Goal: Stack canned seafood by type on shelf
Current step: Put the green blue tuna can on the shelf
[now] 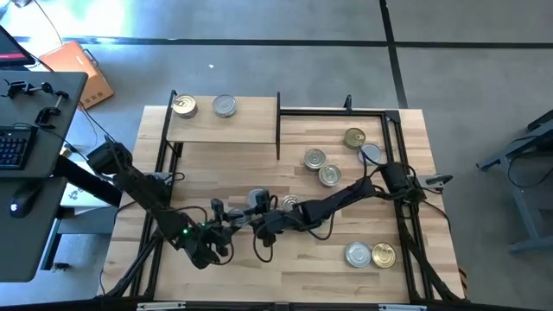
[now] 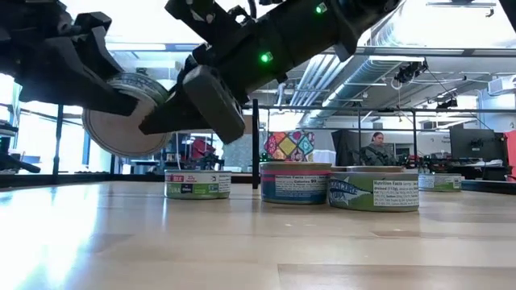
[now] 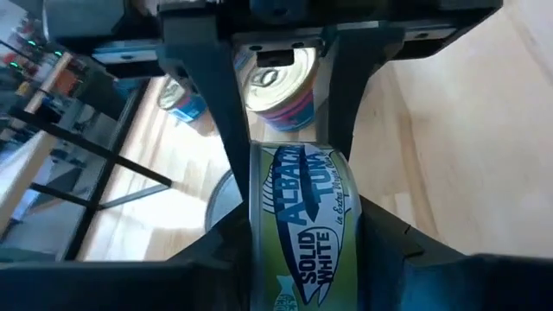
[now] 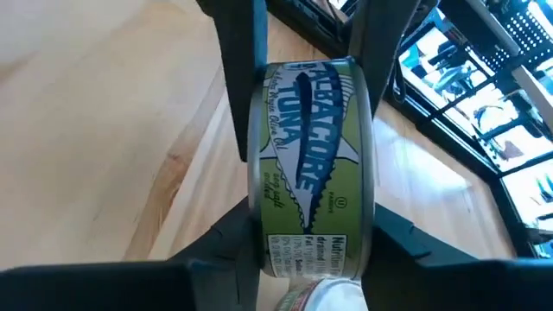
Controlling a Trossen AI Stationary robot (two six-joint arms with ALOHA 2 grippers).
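Note:
A green-labelled tuna tin (image 1: 257, 200) of the canned seafood hangs on its edge above the middle of the table. My left gripper (image 1: 232, 213) comes at it from the left and my right gripper (image 1: 263, 218) from the right, and both are shut on it. The shelf (image 1: 246, 130) stands at the far left and carries a gold-topped tin (image 1: 183, 106) and a silver-topped tin (image 1: 225, 105) on their bases. Several more tins rest on the table to the right, among them a group of four (image 1: 321, 168) and a pair (image 1: 370, 255) near the front. My left gripper pinches the tin's two flat ends (image 3: 259, 250) between its two fingers, with the label band facing its wrist. The fingers slant down from the table's left. The tin stands on edge, lifted clear of the table (image 2: 121, 121). My right gripper pinches the same tin by its two flat ends (image 4: 259, 233), on the side away from the left gripper. Its fingers (image 3: 226, 104) slant down from the table's right. The tin stays on edge between both grippers.
A pink-labelled tin (image 3: 281, 95) sits on the table just beyond the held one, and another tin (image 1: 291, 204) lies under my right arm. Black frame bars (image 1: 397, 147) run along the table's right and far sides. Bare wood lies at the near middle.

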